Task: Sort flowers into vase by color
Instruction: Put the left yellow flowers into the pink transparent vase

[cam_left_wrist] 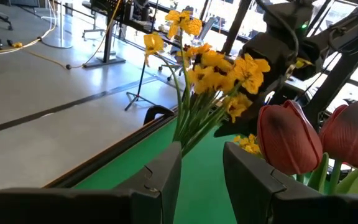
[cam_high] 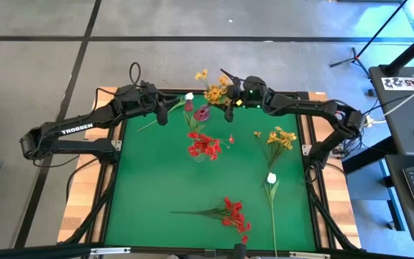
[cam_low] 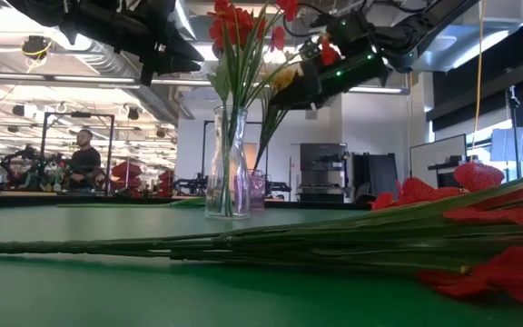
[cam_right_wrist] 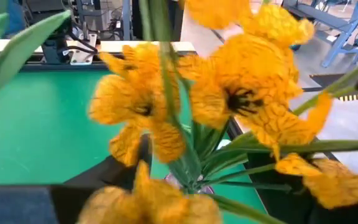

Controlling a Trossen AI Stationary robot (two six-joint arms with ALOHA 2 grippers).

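My right gripper (cam_high: 230, 108) is at the far middle of the table, opening beside a yellow-orange spray (cam_high: 214, 91). The spray's stem slants down toward a small purple vase (cam_low: 257, 189). Two dark red-pink buds (cam_high: 202, 113) stand beside it and show in the left wrist view (cam_left_wrist: 289, 138). My left gripper (cam_high: 162, 113) is open and empty just left of them (cam_left_wrist: 202, 168). A white bud (cam_high: 189, 96) is next to it. A red spray (cam_high: 203, 147) stands in a clear vase (cam_low: 228, 163). My right gripper has let go of the yellow-orange spray, its two fingers opening beside the blooms. The blooms spread out beyond the fingers. The stem (cam_low: 267, 136) hangs slanting below the gripper; its lower end is in the small purple vase.
On the green mat lie another yellow-orange spray (cam_high: 279, 138) at the right, a white bud (cam_high: 271, 178) on a long stem below it, and a red spray (cam_high: 230, 213) near the front edge, which also shows close up in the low view (cam_low: 443, 227).
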